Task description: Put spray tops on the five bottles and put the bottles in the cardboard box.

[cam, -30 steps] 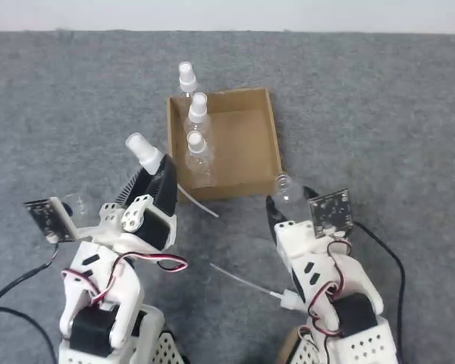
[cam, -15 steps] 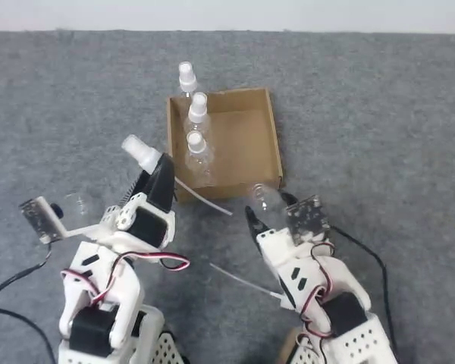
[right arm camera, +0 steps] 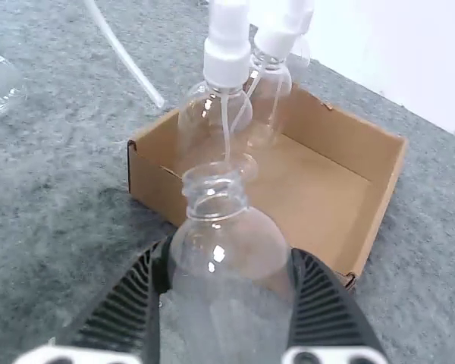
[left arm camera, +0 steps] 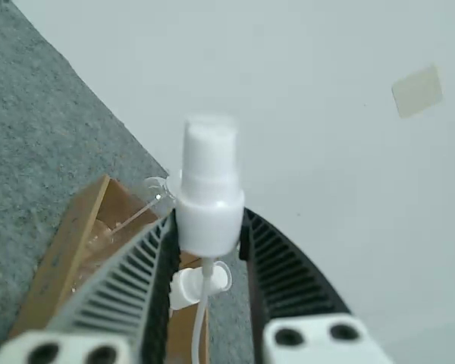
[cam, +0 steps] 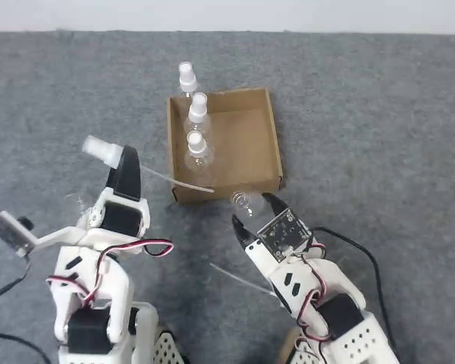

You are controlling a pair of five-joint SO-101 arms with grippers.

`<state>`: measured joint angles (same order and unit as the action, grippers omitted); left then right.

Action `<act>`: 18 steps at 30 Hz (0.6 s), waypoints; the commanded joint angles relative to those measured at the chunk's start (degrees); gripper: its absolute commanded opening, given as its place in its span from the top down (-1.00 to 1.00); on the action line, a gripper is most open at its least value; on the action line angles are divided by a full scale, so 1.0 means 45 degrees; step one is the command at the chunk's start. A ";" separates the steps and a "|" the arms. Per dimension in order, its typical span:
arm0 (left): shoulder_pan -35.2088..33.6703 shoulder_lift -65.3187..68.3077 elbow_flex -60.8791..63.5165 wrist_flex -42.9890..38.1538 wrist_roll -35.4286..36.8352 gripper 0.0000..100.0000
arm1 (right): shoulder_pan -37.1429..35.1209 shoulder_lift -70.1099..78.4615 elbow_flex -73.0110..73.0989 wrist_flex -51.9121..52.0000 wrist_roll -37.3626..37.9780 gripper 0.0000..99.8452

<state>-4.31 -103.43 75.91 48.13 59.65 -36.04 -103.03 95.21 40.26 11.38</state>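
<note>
**Capping step.** The right gripper (right arm camera: 227,277) had its jaws clamped on an open bottle (right arm camera: 221,227), above the tabletop (cam: 379,114) and just before the near wall of the cardboard box (cam: 243,140). The left gripper (left arm camera: 207,231) had its jaws clamped on a spray top (left arm camera: 209,186), well apart from that bottle. The step probably called for an upright neck, with the trailing dip tube (cam: 178,180) threaded in before the top was seated.

**Obstacles.** Capped bottles (cam: 197,148) stood along the box's left side, and a loose tube (cam: 239,278) lay on the tabletop between the arms.

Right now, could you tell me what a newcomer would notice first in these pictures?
The left hand holds a white plastic spray top aloft, its long tube stretching toward the brown cardboard box. The right hand grips an uncapped clear plastic bottle just short of the box, where three capped bottles sit.
</note>
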 commanded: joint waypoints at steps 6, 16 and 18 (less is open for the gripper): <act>0.0781 -0.0293 -0.0166 -0.0391 0.0156 0.98 | -0.0127 -0.0186 0.0274 -0.0303 0.3087 0.88; 0.1407 -0.0293 0.0205 -0.0371 -0.0195 0.98 | -0.0127 -0.0186 0.0274 -0.0283 0.3419 0.88; 0.1426 -0.0293 0.0459 -0.0469 -0.0195 0.98 | -0.0127 -0.0127 0.0274 -0.0283 0.3419 0.88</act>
<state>1.67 -103.43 77.41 48.13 59.74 -36.04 -103.03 95.21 40.26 26.07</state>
